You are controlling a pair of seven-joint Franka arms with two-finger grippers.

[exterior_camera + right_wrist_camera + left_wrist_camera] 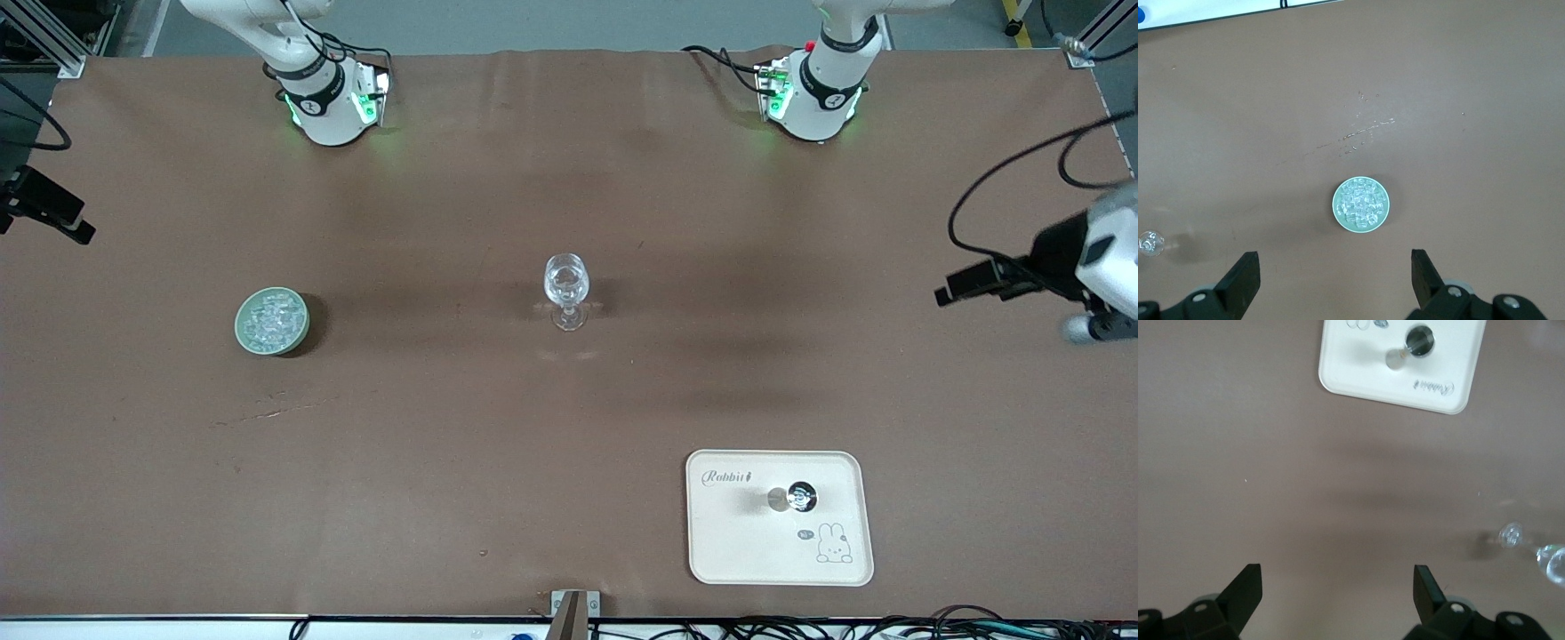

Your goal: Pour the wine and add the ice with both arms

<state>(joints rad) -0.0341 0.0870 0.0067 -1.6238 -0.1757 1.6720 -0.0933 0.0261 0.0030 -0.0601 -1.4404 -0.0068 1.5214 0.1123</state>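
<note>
The left gripper [1337, 593], black with two fingers, hangs high over the bare brown table [444, 444] at the left arm's end. Its fingers [1245, 590] are wide apart and hold nothing. The left wrist view looks down on a cream flat tray with round corners [1338, 367]. On that tray stands the tiny shiny metal jigger shaped like an hourglass [1411, 345]. The tray also has a small bunny drawing and the word "Rabbit" on it.

The right gripper [1335, 273], also black with two fingers, hangs high over the table at the right arm's end. Its fingers [1241, 273] are wide apart too, with nothing between them. Below it sits the small round pale-green bowl [1361, 204]. A heap of little clear ice cubes [1360, 203] fills the bowl.

In the front view, the clear stemmed wine glass [566, 290] stands upright in the middle of the table. The bowl [272, 321] is well apart from the glass, toward the right arm's end. The tray [773, 551] with the jigger [797, 498] lies nearer to the front camera than the glass, toward the left arm's end. The white right arm waits up in the air while the left one is moving.
</note>
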